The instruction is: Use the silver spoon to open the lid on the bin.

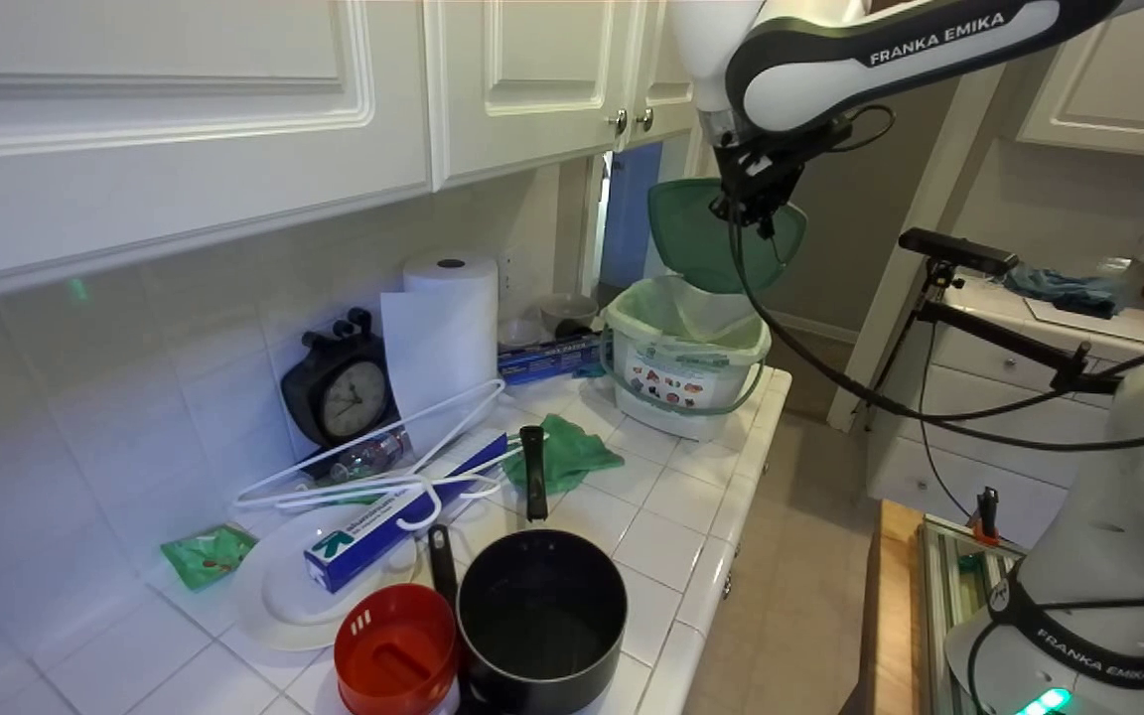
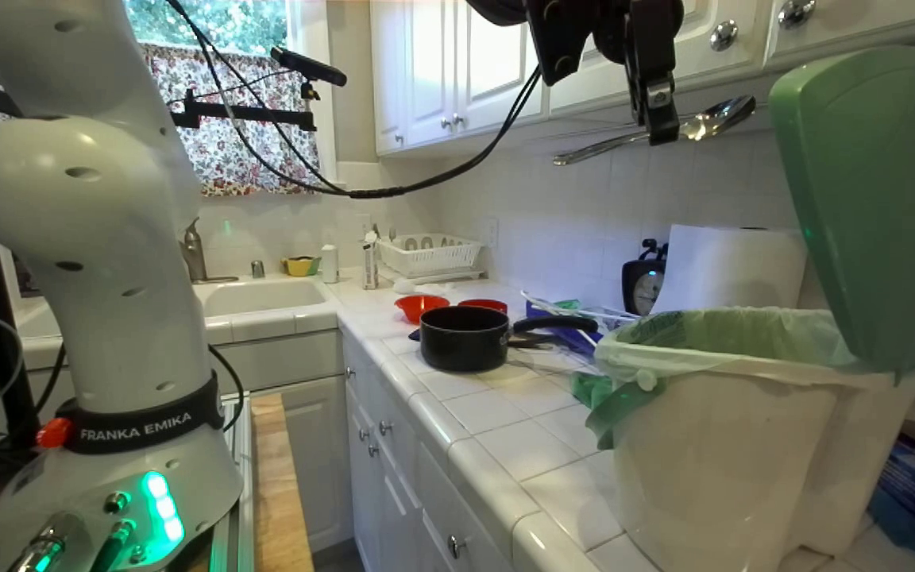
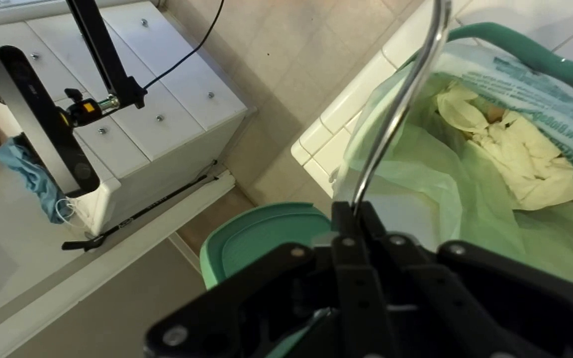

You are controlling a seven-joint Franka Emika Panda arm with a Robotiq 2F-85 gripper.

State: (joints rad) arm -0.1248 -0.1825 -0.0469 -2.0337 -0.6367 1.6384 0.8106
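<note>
The gripper (image 3: 358, 214) is closed around the handle of the silver spoon (image 2: 716, 119), close to the spoon's bowl, and holds it higher than the rim of the bin (image 2: 712, 469). In an exterior view the spoon slants up, bowl end nearest the lid (image 2: 870, 206), a narrow gap showing between them. The lid stands raised at one side of the bin, baring the opening. A pale green liner (image 2: 720, 330) drapes over the rim, and a crumpled yellowish item (image 3: 525, 154) lies inside; a green handle (image 3: 525, 52) curves round the printed side. Farther along the white tiled counter (image 1: 653, 541), a rumpled green sheet (image 1: 570, 457) lies near the bin and a black pot (image 1: 542, 621) sits just beside a red bowl (image 1: 395, 650)
</note>
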